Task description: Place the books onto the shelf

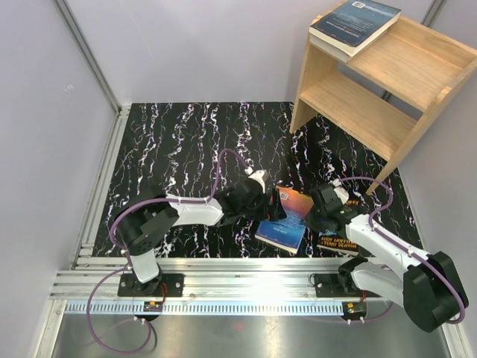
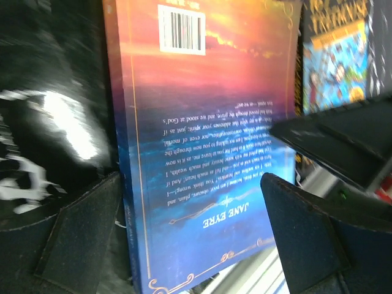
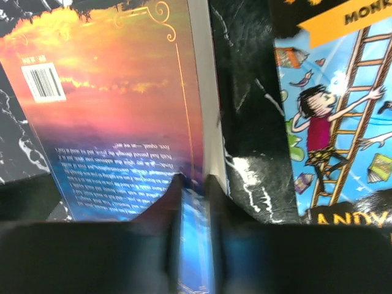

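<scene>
Book (image 3: 116, 122), glossy sunset-to-blue cover, thin edge at right hand (image 3: 195, 181)

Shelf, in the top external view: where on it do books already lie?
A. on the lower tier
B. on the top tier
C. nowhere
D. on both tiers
B: the stacked books lie flat on the top tier of the shelf, at its far left corner; the lower tier shows only wood.

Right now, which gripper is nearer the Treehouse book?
Right. The right gripper is at the Jane Eyre book beside the Treehouse book; the left gripper is open on Jane Eyre's far side.
</scene>
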You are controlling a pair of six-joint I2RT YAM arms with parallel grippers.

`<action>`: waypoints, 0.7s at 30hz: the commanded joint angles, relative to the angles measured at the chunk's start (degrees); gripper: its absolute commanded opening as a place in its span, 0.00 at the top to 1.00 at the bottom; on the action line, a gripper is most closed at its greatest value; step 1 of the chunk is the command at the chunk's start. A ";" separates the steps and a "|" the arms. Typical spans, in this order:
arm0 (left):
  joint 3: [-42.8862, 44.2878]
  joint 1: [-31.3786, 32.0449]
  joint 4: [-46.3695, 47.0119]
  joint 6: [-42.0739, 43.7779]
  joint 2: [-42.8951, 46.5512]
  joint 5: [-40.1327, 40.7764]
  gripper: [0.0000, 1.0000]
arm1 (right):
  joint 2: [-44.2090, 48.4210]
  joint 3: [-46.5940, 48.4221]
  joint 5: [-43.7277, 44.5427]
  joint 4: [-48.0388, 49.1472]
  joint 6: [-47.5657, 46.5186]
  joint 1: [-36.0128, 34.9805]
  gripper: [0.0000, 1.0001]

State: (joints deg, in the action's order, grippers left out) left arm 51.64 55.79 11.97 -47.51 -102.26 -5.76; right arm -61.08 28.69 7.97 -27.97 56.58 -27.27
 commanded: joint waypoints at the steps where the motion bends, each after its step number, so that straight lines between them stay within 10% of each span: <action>1: -0.22 1.34 0.34 -0.83 -0.49 -2.15 0.01 | -0.01 -0.03 -6.91 9.34 3.72 -3.05 0.88; 11: -1.89 1.25 3.94 -2.41 0.57 -3.99 0.01 | 6.15 1.37 -5.68 8.01 2.84 -3.32 0.92; 21: -3.47 1.25 7.72 -4.44 -0.22 -5.75 0.01 | 3.51 -3.28 -7.70 18.64 3.62 -4.46 0.59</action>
State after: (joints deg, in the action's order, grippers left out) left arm 49.25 55.07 15.57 -48.29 -101.56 -4.08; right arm -56.55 25.78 7.33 -23.09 56.90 -29.26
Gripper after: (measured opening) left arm 0.987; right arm 0.409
